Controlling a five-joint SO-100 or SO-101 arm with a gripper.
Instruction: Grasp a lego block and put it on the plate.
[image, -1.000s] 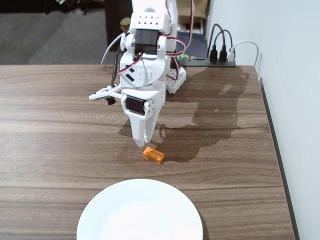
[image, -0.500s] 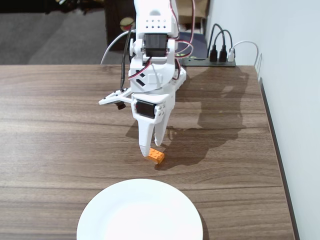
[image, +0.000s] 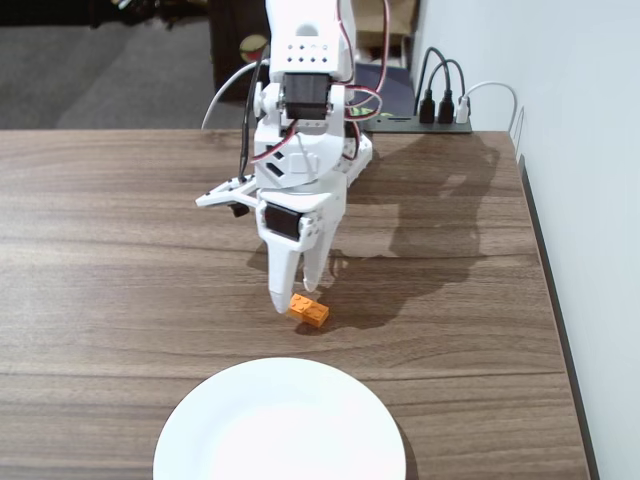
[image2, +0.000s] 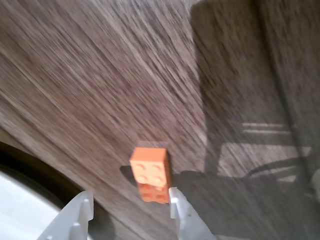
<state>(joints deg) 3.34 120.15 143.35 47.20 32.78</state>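
**Closing in on a small, stiff brick**

Hovering over the wooden table (image: 120, 260) in the fixed view, white hand (image: 296, 296) pointed straight down, fingers parted to a moderate gap, nothing held. Sitting right at the fingertips: the lego block (image: 309, 311), bright orange, lying flat and a touch askew, apparently untouched. Waiting nearer the camera, close by but clear of the block, the big white plate (image: 200, 430), empty.

Switching to the wrist view: blurred, but plain enough. Block (image2: 151, 173) studs-up on the wood grain, lying in front of the gap, near the right-hand fingertip (image2: 176, 200). Hand (image2: 130, 200) open, comfortably wider than the block. Plate rim (image2: 20, 190) curving in at lower left.

Judging the handling: hard plastic, surely very light, no give, nothing fragile. Smooth sides, though, so liable to squirt out or twist under an off-centre pinch. Best taken across the two long flat sides, fingertips low and centred along the length, well below the studs. Probably worth squaring the wrist to the block's angle first, then shifting the gap over it.
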